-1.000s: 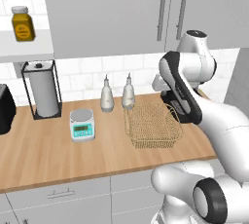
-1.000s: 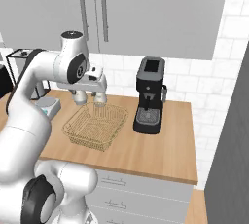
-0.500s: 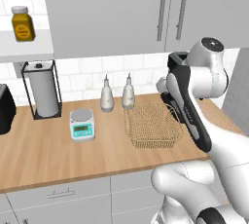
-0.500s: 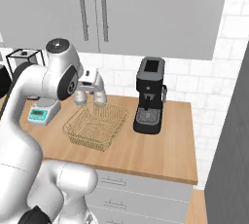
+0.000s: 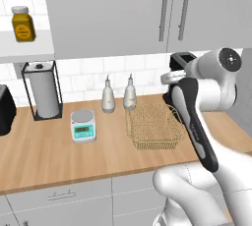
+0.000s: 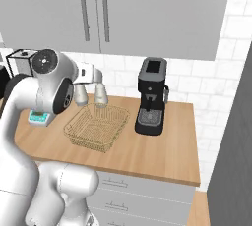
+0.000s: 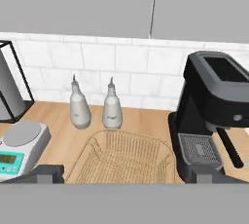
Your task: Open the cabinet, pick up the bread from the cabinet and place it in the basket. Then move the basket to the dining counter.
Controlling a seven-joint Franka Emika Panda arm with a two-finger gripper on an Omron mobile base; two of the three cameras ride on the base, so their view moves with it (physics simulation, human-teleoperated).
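Risks clipping the basket (image 5: 153, 126) on the worktop below or missing a cabinet (image 5: 147, 11) handle (image 5: 164, 10) on the reach up, with gripper (image 7: 121, 178) spread wide and empty, both doors shut, bread presumably hidden behind them.

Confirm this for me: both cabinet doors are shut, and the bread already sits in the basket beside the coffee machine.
Not quite. The cabinet doors are shut, but the basket beside the coffee machine is empty; no bread lies in it. The right base view shows its bare mesh.
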